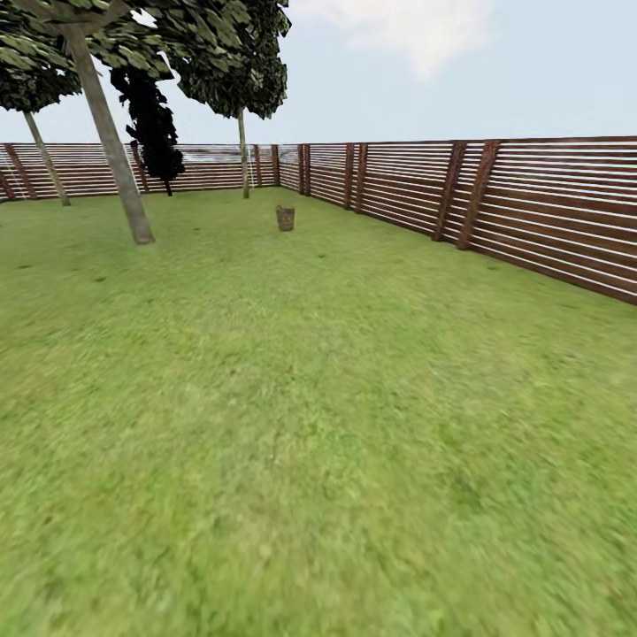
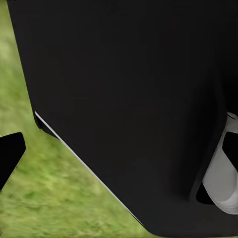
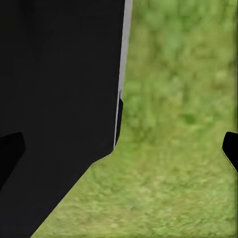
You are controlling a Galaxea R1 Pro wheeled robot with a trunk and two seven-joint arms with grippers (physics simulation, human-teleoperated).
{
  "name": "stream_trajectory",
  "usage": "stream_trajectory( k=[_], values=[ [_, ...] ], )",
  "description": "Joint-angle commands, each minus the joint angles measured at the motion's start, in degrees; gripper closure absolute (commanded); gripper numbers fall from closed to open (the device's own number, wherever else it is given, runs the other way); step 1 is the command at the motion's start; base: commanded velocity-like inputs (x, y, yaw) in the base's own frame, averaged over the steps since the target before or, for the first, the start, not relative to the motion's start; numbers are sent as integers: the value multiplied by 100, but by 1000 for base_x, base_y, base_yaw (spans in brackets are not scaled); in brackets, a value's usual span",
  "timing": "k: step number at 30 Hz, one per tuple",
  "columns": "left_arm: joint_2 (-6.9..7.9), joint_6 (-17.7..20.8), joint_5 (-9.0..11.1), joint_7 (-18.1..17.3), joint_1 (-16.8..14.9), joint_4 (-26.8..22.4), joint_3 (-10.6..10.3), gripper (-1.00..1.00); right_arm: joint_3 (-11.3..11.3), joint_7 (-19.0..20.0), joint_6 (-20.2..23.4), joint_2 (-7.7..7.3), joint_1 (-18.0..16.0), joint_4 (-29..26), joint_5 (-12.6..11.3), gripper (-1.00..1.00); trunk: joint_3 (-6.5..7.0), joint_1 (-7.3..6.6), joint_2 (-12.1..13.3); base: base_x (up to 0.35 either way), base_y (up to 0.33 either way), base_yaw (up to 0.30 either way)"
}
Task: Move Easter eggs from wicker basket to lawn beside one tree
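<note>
The lawn [image 1: 292, 425] spreads wide and flat across the head view, bright green and mottled, running out to a brown slatted fence [image 1: 548, 208] that closes the garden from about 9 o'clock round to 3 o'clock. Well off at roughly 11 o'clock stands the tree [image 1: 111, 141], its bare grey-brown trunk leaning a little, with a dark narrow conifer [image 1: 152, 124] behind it and two more leafy trees [image 1: 243, 150] nearer the fence. The wicker basket [image 1: 285, 218] stands upright on the grass at about 12 o'clock, far away and small, just right of that trunk and apart from it; whatever lies inside it is too small to tell.

In the wrist views each arm hangs low over grass beside a large black part of the robot's body [image 2: 134, 99]. The left gripper [image 2: 124, 153] and the right gripper [image 3: 124, 148] both show dark fingertips [image 3: 10, 148] at opposite picture edges, spread wide, with nothing between them.
</note>
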Motion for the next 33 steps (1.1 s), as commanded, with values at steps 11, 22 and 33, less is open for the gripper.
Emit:
stream_trajectory(
  k=[11,22,33],
  values=[
    [4,-1,-2,-1,4,-13,0,-100,4,-4,-7,-1,-8,15,44,-100,-3,4,-2,338,0,0],
    [8,-1,2,-1,6,-13,0,-100,-11,-4,-7,-1,-8,15,41,-100,-3,4,-2,338,0,0],
    [8,-1,5,-1,2,-13,0,-100,7,-4,-7,0,-8,15,44,-100,-3,4,-2,338,0,0]
  ],
)
